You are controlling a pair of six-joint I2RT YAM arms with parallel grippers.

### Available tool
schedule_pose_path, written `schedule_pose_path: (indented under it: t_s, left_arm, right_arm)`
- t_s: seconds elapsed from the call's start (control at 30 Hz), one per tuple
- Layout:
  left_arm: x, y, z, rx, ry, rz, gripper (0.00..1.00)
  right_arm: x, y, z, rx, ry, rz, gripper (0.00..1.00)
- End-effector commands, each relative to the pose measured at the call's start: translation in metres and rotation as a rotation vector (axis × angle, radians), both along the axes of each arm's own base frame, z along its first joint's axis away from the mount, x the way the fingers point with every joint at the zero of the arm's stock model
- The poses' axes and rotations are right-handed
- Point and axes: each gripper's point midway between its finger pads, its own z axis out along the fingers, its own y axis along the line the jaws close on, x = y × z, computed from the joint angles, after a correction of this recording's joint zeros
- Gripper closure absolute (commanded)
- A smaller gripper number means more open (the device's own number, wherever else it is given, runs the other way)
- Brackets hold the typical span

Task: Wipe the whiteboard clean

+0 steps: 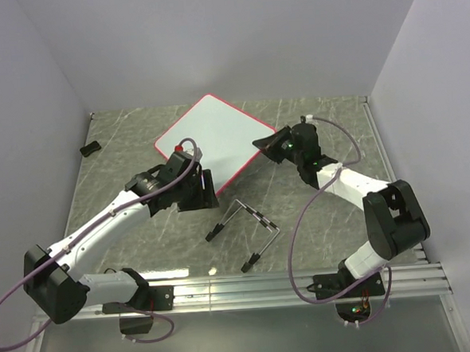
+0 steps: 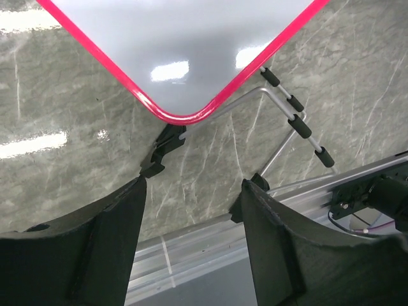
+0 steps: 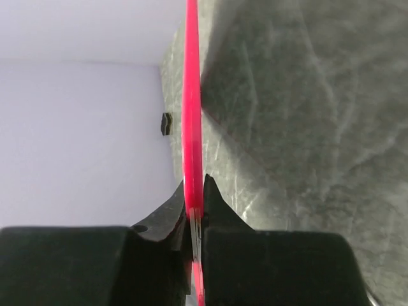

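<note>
Red-framed whiteboard (image 1: 216, 133), upper centre, shows no marks on its visible face; right gripper (image 3: 194, 210) clamps its rim, left gripper (image 2: 197, 185) hangs open and empty, so whether wiping remains is unclear.

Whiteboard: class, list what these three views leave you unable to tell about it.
- Top view: the left gripper hides part of the whiteboard near its edge; faint marks would be too small.
- Right wrist: the right gripper holds it edge-on, so its face is hidden.
- Left wrist: the picture's edge crops it; glare.
</note>
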Motion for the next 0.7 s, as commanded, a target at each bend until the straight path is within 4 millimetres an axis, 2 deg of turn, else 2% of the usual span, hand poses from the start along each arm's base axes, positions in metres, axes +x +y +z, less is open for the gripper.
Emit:
schedule_pose_path:
  t_s: [0.0,0.07,0.1,0.17,0.2,0.27,0.3,0.33,0.37,0.4,0.53,0.6,0.67]
  left_arm:
    - [0.001,-0.002,0.014,-0.035,-0.045,0.0,0.35]
    - [-0.003,-0.004,0.015,-0.044,-0.052,-0.008,0.36]
    - [-0.007,-0.006,0.018,-0.056,-0.06,-0.019,0.37]
    - [-0.014,-0.012,0.015,-0.073,-0.06,-0.045,0.41]
    - [-0.017,-0.013,0.016,-0.082,-0.067,-0.051,0.41]
    - [-0.024,-0.016,0.01,-0.086,-0.063,-0.067,0.46]
    - [-0.027,-0.016,0.01,-0.096,-0.068,-0.075,0.48]
    - [-0.032,-0.016,0.0,-0.089,-0.054,-0.087,0.52]
    - [-0.035,-0.021,-0.002,-0.104,-0.064,-0.104,0.54]
    - [-0.037,-0.023,-0.007,-0.104,-0.062,-0.113,0.56]
    - [-0.043,-0.028,-0.041,-0.056,-0.034,-0.134,0.57]
    - [-0.032,-0.03,-0.052,-0.009,-0.061,-0.137,0.57]
    - [-0.026,-0.04,-0.053,-0.012,-0.084,-0.176,0.58]
  right_arm:
    - [-0.004,0.001,0.007,-0.159,-0.041,0.056,1.0]
    - [-0.002,0.004,0.022,-0.172,-0.067,0.066,1.0]
    - [0.002,0.005,0.039,-0.175,-0.091,0.062,1.0]
    - [0.005,0.008,0.059,-0.191,-0.124,0.066,1.0]
    - [0.009,0.009,0.079,-0.189,-0.149,0.064,1.0]
    - [0.013,0.008,0.102,-0.199,-0.186,0.057,1.0]
    - [0.015,0.008,0.124,-0.21,-0.217,0.059,1.0]
    - [0.017,0.007,0.135,-0.22,-0.233,0.051,1.0]
    - [0.018,0.006,0.145,-0.23,-0.241,0.047,1.0]
    - [0.018,0.004,0.165,-0.239,-0.256,0.041,1.0]
    - [0.018,-0.01,0.203,-0.318,-0.296,0.006,1.0]
    - [0.013,-0.02,0.222,-0.35,-0.3,-0.026,1.0]
    - [0.01,-0.03,0.236,-0.379,-0.317,-0.056,1.0]
